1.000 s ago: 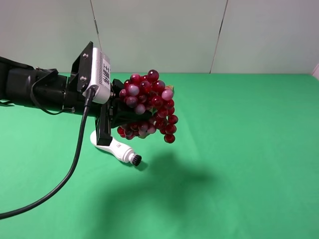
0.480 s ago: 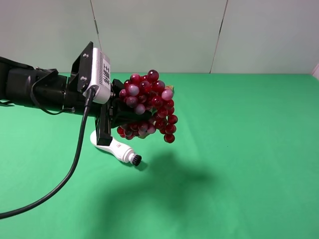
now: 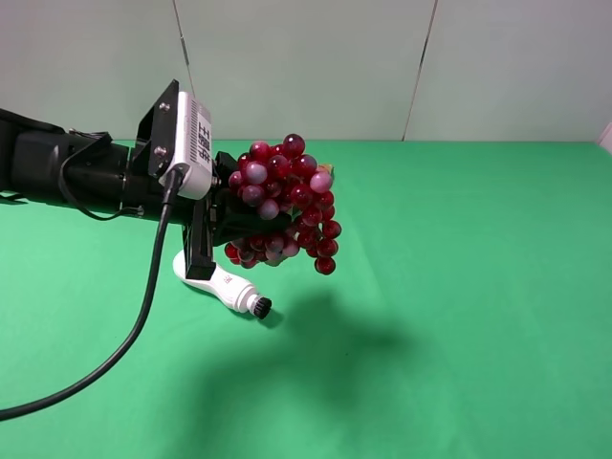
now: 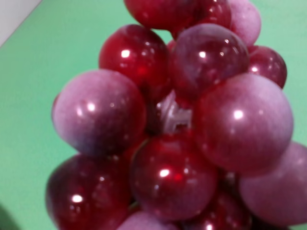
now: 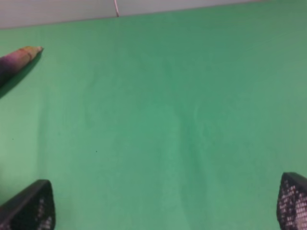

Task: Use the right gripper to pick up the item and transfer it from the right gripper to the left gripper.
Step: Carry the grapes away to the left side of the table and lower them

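While the left gripper [image 3: 232,222] clamped the grapes [image 3: 287,206], they hung aloft near the white device [image 3: 228,284]; right gripper [image 5: 165,207] stood with jaws apart.

Count taken on the table [image 3: 478,287]: 1 bunch of grapes [image 3: 285,201], its berries too overlapped to count; 1 white device [image 3: 229,287] with a black tip; 1 eggplant [image 5: 17,60], only its tip seen. 2 end effectors were noted: left end effector [image 3: 234,225] and right end effector [image 5: 165,206], the latter showing 2 fingertips [image 5: 33,206]. 1 camera box [image 3: 194,145] and 1 cable [image 3: 143,306] were noted.
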You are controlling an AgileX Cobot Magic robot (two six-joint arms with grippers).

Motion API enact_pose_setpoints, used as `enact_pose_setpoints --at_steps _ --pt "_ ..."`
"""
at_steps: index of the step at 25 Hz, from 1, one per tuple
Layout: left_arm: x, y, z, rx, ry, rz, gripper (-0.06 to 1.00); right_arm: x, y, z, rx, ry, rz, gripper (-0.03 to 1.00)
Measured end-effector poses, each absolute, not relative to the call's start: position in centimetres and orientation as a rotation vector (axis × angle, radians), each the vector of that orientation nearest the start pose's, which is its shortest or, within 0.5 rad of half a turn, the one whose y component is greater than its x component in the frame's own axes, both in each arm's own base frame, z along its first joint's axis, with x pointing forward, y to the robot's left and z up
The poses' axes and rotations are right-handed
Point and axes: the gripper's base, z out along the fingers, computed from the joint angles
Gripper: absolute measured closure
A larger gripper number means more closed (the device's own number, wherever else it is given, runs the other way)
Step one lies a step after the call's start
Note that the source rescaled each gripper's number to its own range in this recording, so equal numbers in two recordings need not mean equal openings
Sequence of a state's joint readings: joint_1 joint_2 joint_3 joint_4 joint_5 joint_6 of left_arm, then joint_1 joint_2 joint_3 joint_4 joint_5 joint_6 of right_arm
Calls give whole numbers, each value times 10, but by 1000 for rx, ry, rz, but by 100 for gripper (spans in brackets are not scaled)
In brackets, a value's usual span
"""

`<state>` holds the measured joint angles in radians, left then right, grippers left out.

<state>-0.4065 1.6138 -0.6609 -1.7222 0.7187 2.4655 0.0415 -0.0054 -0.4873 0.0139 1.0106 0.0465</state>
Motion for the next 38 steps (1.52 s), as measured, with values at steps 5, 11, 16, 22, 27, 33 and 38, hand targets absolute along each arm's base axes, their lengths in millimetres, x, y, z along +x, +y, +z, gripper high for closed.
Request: enact_pose_setpoints --at_steps 5,11,16,22,27,33,38 --pt "235 -166 181 1423 1643 -650 94 -2 1 278 5 2002 73 -3" --pt "239 -156 188 1333 1681 -687 94 -2 1 278 5 2002 73 -3" --pt "238 -146 211 1281 1665 -571 94 -2 1 278 5 2003 73 -3" --pt "242 -136 219 1233 1703 -459 94 -2 1 278 5 2003 73 -3" --pt "253 -116 218 1100 1796 -442 94 -2 1 278 5 2003 73 -3" --pt "263 -90 214 954 1955 -361 94 -2 1 278 5 2003 73 -3" --pt "272 -71 210 777 2137 -175 94 -2 1 278 5 2003 73 -3"
